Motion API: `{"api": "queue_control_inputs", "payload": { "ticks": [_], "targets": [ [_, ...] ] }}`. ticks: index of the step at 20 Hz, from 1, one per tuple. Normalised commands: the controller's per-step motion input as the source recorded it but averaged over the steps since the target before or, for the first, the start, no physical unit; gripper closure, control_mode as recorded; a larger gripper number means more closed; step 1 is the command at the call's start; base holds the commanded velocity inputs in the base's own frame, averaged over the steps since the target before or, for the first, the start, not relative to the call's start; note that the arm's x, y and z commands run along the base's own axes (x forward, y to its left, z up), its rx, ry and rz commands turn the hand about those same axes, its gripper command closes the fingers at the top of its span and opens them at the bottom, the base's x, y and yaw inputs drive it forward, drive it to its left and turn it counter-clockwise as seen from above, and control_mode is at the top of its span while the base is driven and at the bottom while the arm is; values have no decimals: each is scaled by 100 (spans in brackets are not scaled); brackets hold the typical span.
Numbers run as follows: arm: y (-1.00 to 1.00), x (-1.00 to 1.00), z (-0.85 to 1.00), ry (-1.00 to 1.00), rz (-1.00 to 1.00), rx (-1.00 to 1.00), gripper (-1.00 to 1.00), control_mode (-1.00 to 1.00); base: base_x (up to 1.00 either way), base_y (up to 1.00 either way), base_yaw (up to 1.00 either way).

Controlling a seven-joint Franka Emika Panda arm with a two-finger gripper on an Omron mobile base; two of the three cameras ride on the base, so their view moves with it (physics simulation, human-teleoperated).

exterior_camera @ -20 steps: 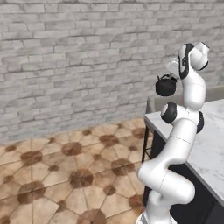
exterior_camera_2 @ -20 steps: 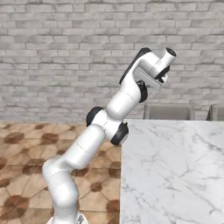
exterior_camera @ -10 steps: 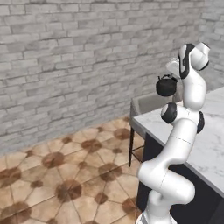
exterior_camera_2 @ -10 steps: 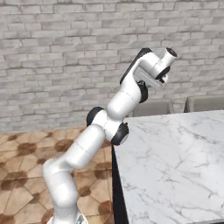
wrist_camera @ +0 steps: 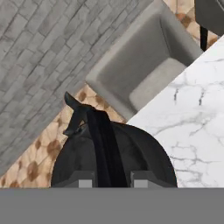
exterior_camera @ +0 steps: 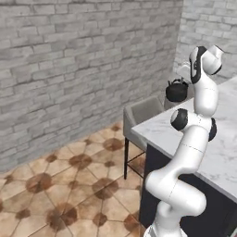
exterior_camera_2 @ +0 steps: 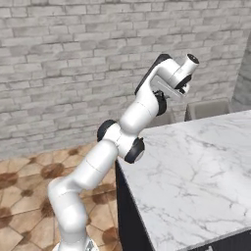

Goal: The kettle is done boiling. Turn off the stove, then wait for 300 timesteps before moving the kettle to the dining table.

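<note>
The small black kettle (exterior_camera: 177,91) hangs in the air by its arched handle, over the near corner of the dining table (exterior_camera: 221,139). My gripper (exterior_camera: 180,80) is shut on that handle from above. In the hand view the kettle (wrist_camera: 131,153) sits right under the hand, its handle passing between my gripper's (wrist_camera: 113,180) two dark tips and its spout pointing up-left. Below it lie the table's marble edge (wrist_camera: 188,118) and the tiled floor. The stove is out of view.
A grey upholstered chair (exterior_camera: 141,111) stands at the table's end, below the kettle (wrist_camera: 140,65). Another grey chair (exterior_camera_2: 208,108) stands at the far side of the marble top (exterior_camera_2: 196,171). A grey brick wall (exterior_camera: 69,60) runs behind, above patterned floor tiles (exterior_camera: 69,185).
The whole picture has shifted, so the base has moved: the table and the chair have slid further into both base views. The arm's pose and its hold on the kettle are unchanged.
</note>
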Motion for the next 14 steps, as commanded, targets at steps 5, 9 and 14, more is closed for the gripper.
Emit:
{"api": "queue_control_inputs", "payload": {
  "ticks": [5,9,14],
  "targets": [
    [0,0,0,0,0,0,100,100,23,-56,-47],
    [0,0,0,0,0,0,100,100,26,-59,-46],
    [0,0,0,0,0,0,100,100,22,-28,-31]
  ]
}}
